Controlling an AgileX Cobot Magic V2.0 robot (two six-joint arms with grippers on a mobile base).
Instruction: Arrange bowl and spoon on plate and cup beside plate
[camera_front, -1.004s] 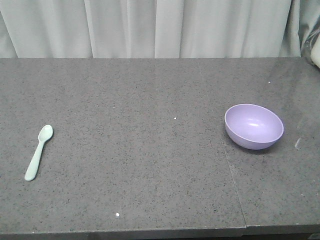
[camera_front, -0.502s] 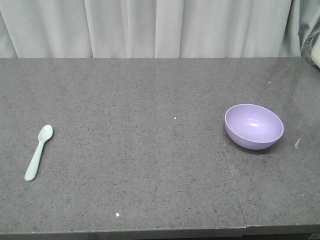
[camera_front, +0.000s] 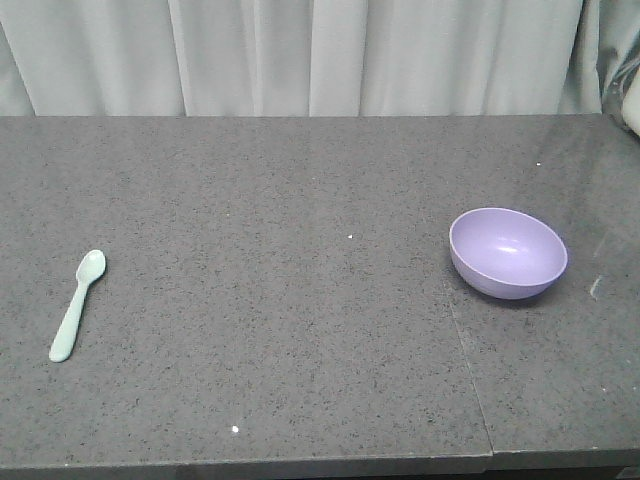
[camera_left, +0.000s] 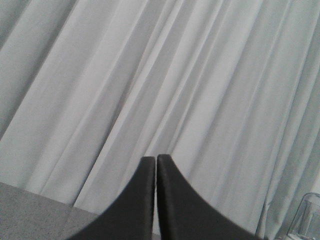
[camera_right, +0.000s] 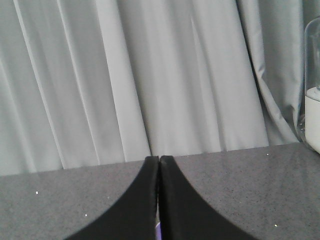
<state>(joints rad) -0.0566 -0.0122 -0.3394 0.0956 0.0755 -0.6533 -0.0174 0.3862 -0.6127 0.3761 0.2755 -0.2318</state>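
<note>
On dark grey speckled stone counter (camera_front: 300, 340), round lavender-purple plastic bowl (camera_front: 508, 252) upright twd right side, small mint-green plastic spoon (camera_front: 78, 303) flat at far left, well apart, pale pleated curtain (camera_front: 300, 55) behind, left gripper (camera_left: 156, 160) & right gripper (camera_right: 159, 160) both clenched, black tips pressed together.

Staged lab setup — grey speckled counter (camera_front: 300, 330), plain curtain (camera_front: 300, 55) backdrop.

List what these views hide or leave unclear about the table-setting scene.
- Plate and cup: in no view; whereabouts unknown.
- Bowl: the right wrist view shows only a purple sliver below the shut right gripper.
- Clear container: cut off by the right wrist view's right edge; identity unclear.
- Left wrist view: the shut left gripper faces the curtain; spoon out of frame.
</note>
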